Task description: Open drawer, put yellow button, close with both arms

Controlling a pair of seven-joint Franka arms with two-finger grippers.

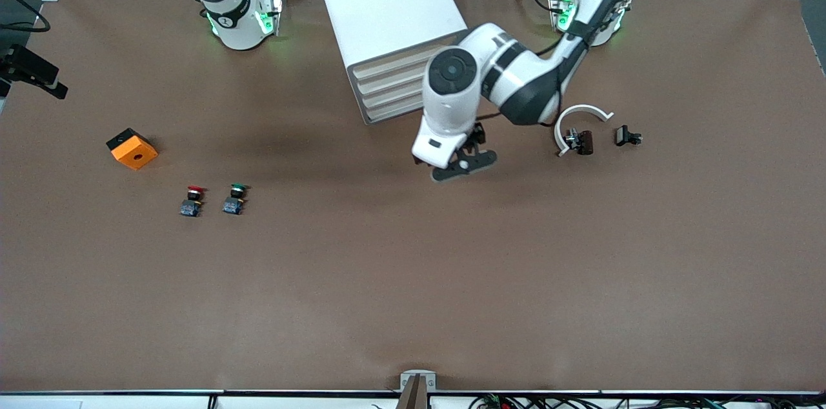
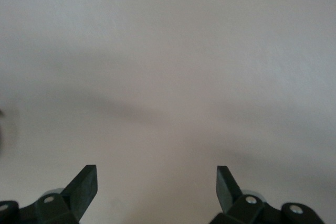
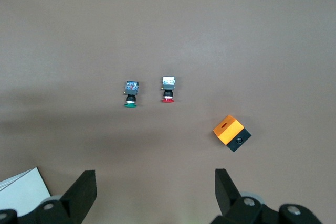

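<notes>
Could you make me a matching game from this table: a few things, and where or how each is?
1 left pincer
2 orange box
3 green-capped button
4 cabinet

a beside the red-capped button
b drawers all shut
c open, above the table in front of the cabinet
d closest to the right arm's end of the table

Pairs: 1-c, 2-d, 3-a, 4-b

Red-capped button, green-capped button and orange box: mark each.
red-capped button [image 1: 195, 190], front view, on its red cap.
green-capped button [image 1: 237, 188], front view, on its green cap.
orange box [image 1: 134, 151], front view, on its orange top face.
</notes>
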